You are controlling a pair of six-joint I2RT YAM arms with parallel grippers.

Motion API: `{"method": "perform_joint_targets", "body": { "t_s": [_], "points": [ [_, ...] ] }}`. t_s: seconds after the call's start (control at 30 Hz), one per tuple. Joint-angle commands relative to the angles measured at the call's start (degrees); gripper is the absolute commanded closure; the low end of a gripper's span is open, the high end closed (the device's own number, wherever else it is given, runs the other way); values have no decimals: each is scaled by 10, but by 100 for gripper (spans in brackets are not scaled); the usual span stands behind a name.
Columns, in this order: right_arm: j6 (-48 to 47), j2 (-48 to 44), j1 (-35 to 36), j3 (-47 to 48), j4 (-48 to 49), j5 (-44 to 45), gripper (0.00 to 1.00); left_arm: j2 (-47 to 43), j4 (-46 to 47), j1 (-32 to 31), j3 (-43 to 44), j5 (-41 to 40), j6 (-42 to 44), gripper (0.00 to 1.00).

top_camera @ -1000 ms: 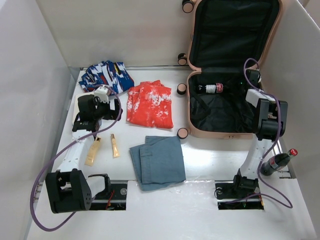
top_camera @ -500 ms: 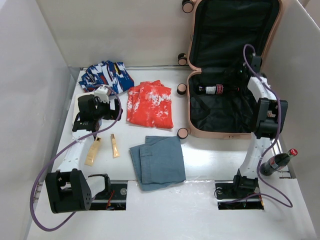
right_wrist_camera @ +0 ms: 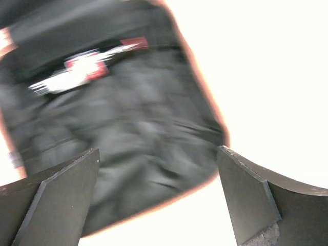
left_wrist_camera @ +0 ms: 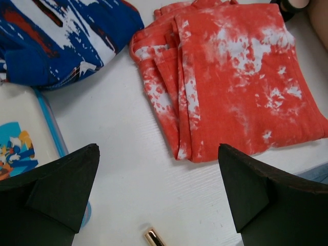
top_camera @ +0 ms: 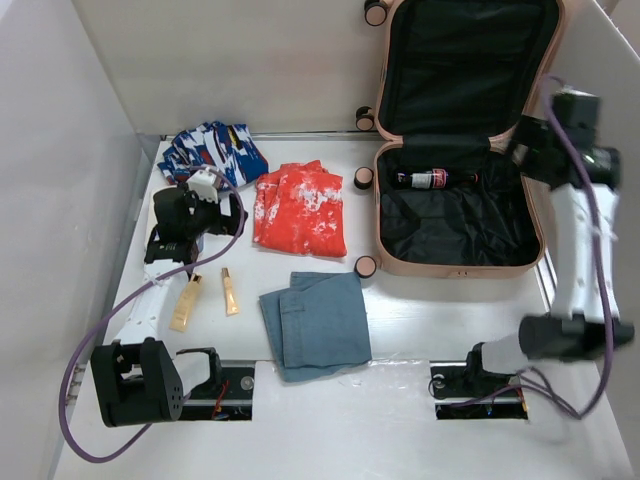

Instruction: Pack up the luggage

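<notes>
Peach-pink luggage (top_camera: pixel 455 268) open at far right of table, bottle (top_camera: pixel 428 179) inside. Just above its right side, right gripper (right_wrist_camera: pixel 157 154), fingers wide apart, empty. Well apart at left, left gripper (left_wrist_camera: pixel 158 154), also spread wide.

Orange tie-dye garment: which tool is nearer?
Left. The left tool hovers just left of the orange tie-dye garment; the right tool is above the pink suitcase, farther right.

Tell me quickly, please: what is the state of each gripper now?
Left gripper: open, holding nothing.
Right gripper: open, holding nothing, by the suitcase.
</notes>
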Motion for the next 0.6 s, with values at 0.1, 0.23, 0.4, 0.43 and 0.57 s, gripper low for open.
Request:
{"method": "perform_joint_targets", "body": {
  "t_s": [0.1,0.23,0.4,0.43,0.57],
  "points": [
    [33,-213,-63,-79,-155,190,0,-19,94,-7,12,63,19,1],
    [74,-305,-149,-159,-170,196,0,-31,100,-12,7,58,24,1],
    [140,-361,-190,-209,-203,264,0,-42,71,-12,-7,45,19,1],
    [140,-367,-196,-215,-203,270,0,-47,71,-12,-13,53,14,1],
    [149,-385,-231,-249,-203,313,0,-59,57,-17,-18,60,14,1]
  ]
}}
